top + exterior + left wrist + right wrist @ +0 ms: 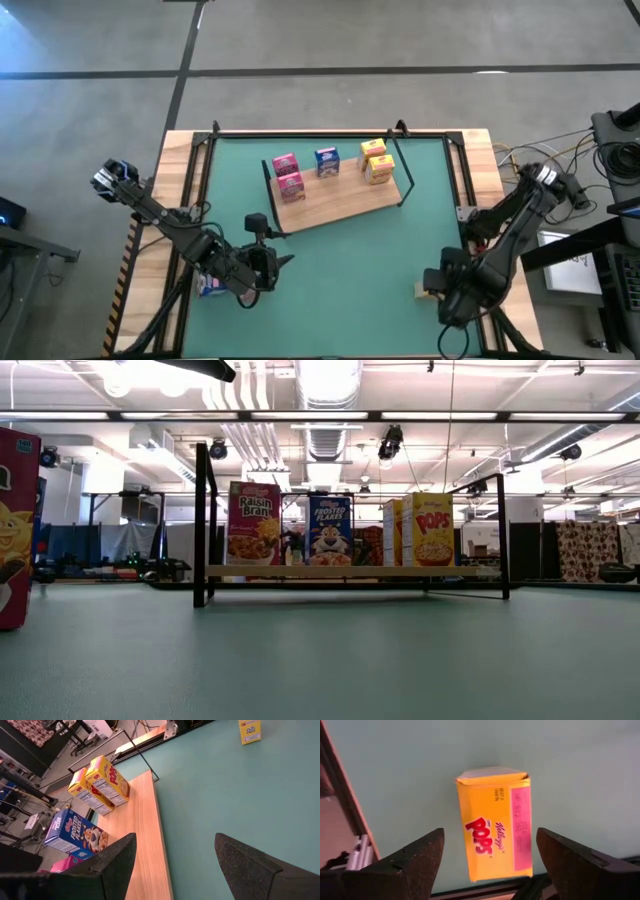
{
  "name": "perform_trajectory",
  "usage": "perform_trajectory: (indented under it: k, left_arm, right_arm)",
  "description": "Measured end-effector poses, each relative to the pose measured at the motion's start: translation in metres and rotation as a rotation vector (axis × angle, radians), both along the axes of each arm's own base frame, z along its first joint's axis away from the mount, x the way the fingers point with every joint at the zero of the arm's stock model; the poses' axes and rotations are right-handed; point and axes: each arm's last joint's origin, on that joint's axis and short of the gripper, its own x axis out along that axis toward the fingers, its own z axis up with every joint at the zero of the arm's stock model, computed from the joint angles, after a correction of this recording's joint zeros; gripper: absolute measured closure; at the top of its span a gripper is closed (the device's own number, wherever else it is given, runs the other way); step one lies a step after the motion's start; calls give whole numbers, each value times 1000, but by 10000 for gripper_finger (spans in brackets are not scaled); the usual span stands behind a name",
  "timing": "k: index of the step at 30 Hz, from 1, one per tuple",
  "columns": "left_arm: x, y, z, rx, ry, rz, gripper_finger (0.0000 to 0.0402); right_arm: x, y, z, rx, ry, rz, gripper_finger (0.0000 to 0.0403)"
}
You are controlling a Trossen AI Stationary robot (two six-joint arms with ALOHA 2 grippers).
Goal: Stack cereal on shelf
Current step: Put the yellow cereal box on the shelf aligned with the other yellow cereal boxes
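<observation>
The shelf (335,203) is a light wooden board with black wire ends, lying on the green mat. On it stand two pink boxes (287,174), a blue box (326,162) and two yellow boxes (377,161); the low view shows them upright on the board (350,571). A loose yellow Pops box (495,822) rests on the mat near the table's right edge (426,290). My right gripper (490,837) (438,283) is open above it, one finger on either side, apart from it. My left gripper (175,840) (280,262) is open over bare mat, near the shelf's near left corner.
A large-looking pink box (14,525) stands close to the low camera at the left. Another box (210,287) shows partly under my left arm. Black rails (330,133) frame the mat. Bare mat (350,280) lies between the two grippers.
</observation>
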Motion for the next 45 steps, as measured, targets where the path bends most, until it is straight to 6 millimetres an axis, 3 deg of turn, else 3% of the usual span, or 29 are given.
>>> perform_trajectory:
  k: [5,20,32,39,45]
  left_arm:
    - [0,0,0,0,0,1,150]
    - [0,0,0,0,0,1,150]
    - [0,0,0,0,0,1,150]
    - [0,0,0,0,0,1,150]
    - [0,0,0,2,2,-1,150]
  right_arm:
    - [3,3,-7,-28,22,27,115]
    - [3,1,-5,-39,-4,7,217]
    - [7,-5,-1,-38,-30,12,232]
    - [28,-13,22,-28,-137,33,232]
    - [57,-35,52,-16,-240,51,232]
